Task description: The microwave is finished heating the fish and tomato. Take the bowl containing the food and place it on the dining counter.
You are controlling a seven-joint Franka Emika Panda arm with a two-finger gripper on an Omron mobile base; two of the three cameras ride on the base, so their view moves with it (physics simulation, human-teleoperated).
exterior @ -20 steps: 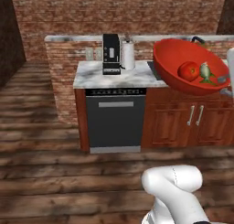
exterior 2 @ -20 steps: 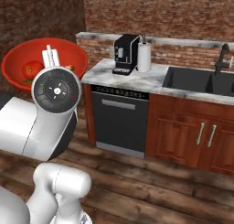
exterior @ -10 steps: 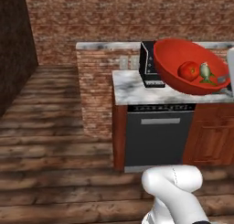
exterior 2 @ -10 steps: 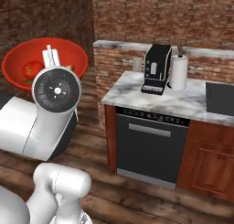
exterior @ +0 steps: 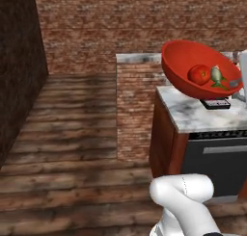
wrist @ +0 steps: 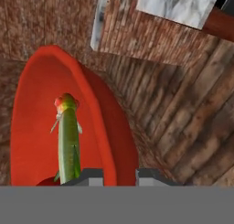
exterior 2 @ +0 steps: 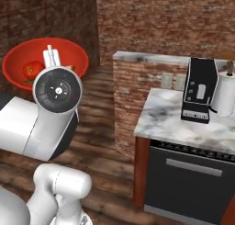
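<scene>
The red bowl hangs in the air, tilted, above the corner of a kitchen worktop. The red tomato and the greenish fish lie side by side inside it. My gripper is shut on the bowl's right rim. In the hand view the bowl's rim runs up from between the two fingertips of the gripper, and the fish lies just left of it. In the right base view the bowl with the tomato sits behind my wrist. The microwave is out of view.
A marble worktop over a black dishwasher carries a black coffee machine and a paper towel roll. A brick half wall with a marble cap stands behind it. Wooden floor stretches to the left.
The base has turned left, so the worktop and dishwasher have slid to the right in both base views. The bowl stays in the gripper in the same pose.
</scene>
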